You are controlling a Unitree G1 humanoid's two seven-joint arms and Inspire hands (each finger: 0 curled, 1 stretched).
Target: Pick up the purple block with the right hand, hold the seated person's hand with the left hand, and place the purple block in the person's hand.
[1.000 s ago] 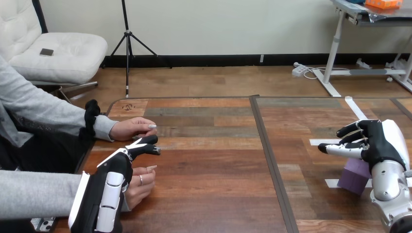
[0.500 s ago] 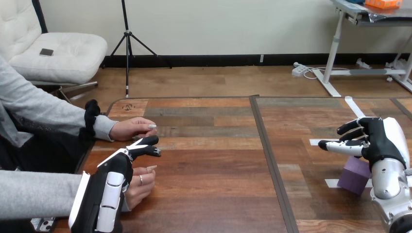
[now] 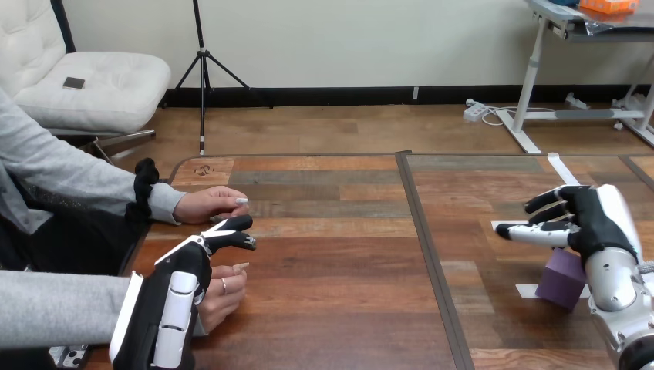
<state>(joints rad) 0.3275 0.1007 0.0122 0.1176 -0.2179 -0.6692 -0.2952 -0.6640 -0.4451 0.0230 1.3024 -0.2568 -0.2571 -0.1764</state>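
Note:
The purple block point(image 3: 562, 279) rests on the table at the right, among white tape marks, partly behind my right forearm. My right hand point(image 3: 588, 222) hovers just above and behind it, open, fingers stretched to the left, not touching the block. At the lower left, my left hand point(image 3: 187, 266) is open with its fingers point(image 3: 231, 230) pointing right. It lies over the person's near hand point(image 3: 222, 294), which rests on the table beneath it; I cannot tell whether they touch. The person's far hand point(image 3: 210, 204) lies flat on the table just beyond.
A dark seam point(image 3: 426, 239) runs front to back down the table's middle. White tape strips point(image 3: 565, 173) mark the right part. The wide wooden stretch between my two hands is bare.
My right hand has lifted slightly and its fingers have spread and reached a little further left. The left hand, the person's hands and the block have not moved.

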